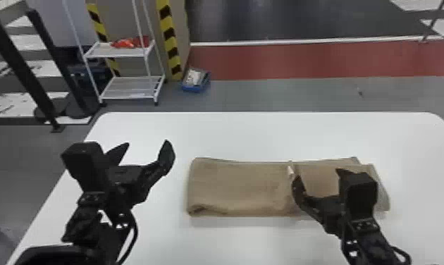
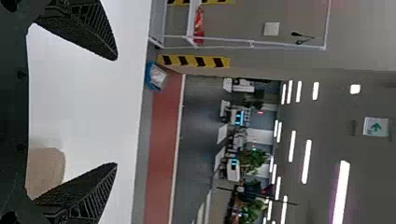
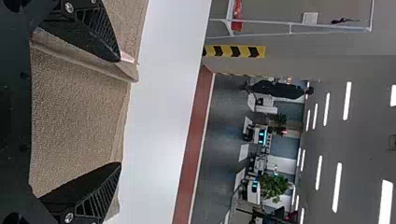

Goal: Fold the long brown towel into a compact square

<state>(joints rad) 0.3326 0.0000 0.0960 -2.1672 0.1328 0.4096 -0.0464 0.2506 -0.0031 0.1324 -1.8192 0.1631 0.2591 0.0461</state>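
Rm's bright w/ ceiling lights (image 2: 341,192) blown out in wrist views & soft shadow beside towel (image 1: 239,186).

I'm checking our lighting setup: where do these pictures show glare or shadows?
Head view: a soft shadow along the brown towel's near edge, pale sheen on the dark floor behind; left wrist view: glaring ceiling lights, a faint shadow beside the towel on the white table; right wrist view: ceiling lights glaring too.
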